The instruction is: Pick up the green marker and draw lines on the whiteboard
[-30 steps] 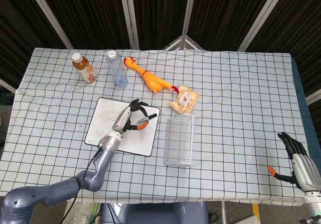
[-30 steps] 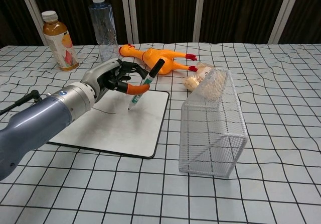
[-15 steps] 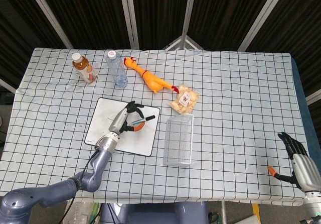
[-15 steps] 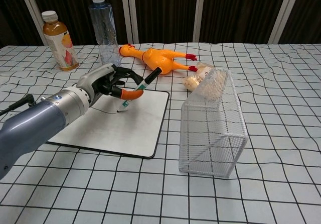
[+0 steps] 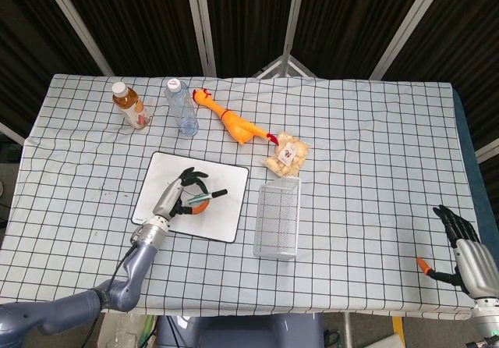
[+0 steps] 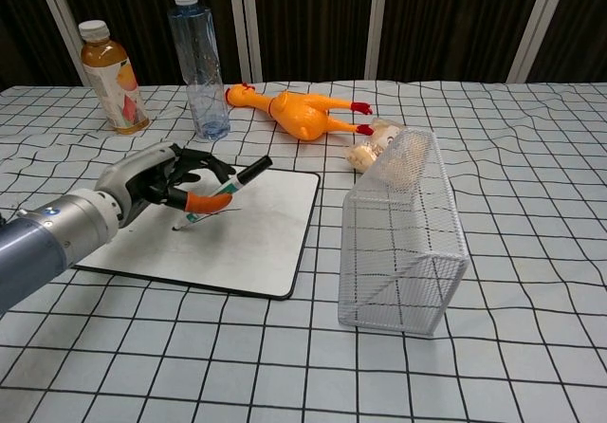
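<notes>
Now left robot hand gripping green marker, shifted leftward, lower over whiteboard.

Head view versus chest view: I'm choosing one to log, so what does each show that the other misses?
Only the head view shows the right hand, open at the table's near right corner. Only the chest view shows the marker's tip meeting the whiteboard from the side. Both share the left hand holding the green marker, the wire basket, rubber chicken and two bottles.
</notes>
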